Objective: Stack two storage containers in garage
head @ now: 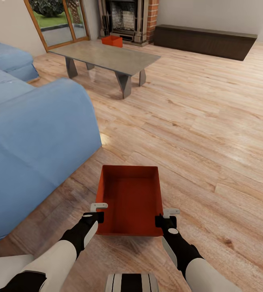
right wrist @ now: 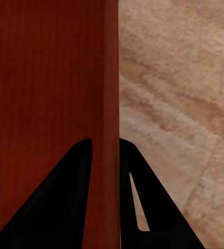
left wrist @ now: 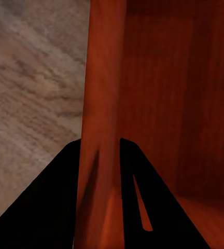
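A red-orange open-top storage container (head: pixel 132 198) is held just in front of me over the wood floor. My left gripper (head: pixel 99 211) is shut on its left wall (left wrist: pixel 102 129). On the opposite side, my right gripper (head: pixel 167 216) is shut on its right wall (right wrist: pixel 111 104). In both wrist views a dark finger sits on each side of the thin wall. A second storage container (head: pixel 112 40) stands on the floor far off, beyond the grey table by the fireplace.
A blue sofa (head: pixel 30 134) fills the left side, close to my left arm. A low grey table (head: pixel 107 56) stands ahead, with a brick fireplace (head: pixel 129 18) and a dark low bench (head: pixel 204 40) behind. Open plank floor (head: pixel 204 134) stretches to the right.
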Controlling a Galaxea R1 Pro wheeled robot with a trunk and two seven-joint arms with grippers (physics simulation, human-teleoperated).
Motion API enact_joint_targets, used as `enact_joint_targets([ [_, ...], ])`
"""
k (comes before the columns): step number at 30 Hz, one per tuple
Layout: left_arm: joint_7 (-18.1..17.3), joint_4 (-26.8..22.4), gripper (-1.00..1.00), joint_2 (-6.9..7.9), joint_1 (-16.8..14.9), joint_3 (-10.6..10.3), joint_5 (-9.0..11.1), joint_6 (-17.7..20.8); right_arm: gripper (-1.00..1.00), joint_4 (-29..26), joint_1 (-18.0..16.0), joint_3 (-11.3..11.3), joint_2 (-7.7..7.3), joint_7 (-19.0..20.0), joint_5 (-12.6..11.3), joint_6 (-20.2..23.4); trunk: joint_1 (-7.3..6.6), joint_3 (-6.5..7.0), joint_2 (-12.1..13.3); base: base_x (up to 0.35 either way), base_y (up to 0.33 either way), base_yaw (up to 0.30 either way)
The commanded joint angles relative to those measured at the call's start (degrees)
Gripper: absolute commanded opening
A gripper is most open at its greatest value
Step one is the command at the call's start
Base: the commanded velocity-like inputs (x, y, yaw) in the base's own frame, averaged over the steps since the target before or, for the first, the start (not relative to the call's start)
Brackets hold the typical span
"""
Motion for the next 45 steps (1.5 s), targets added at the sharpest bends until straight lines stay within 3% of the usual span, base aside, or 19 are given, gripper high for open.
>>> enact_joint_targets([
  [1,4.6,-0.13,-1.0,0.39,-0.01,-0.3,-0.57,0.49,-1.0,0.06,-0.03,0.08,-0.11,-0.94,0.01,-0.2,-0.23,0.15,0.4,0.0,0.0,0.0],
  [45,4.67,-0.2,-1.0,0.39,-0.01,-0.05,-0.57,0.58,-1.0,-0.03,-0.03,-0.02,-0.12,-0.69,0.01,-0.57,-9.9,8.05,18.05,0.0,0.0,0.0],
])
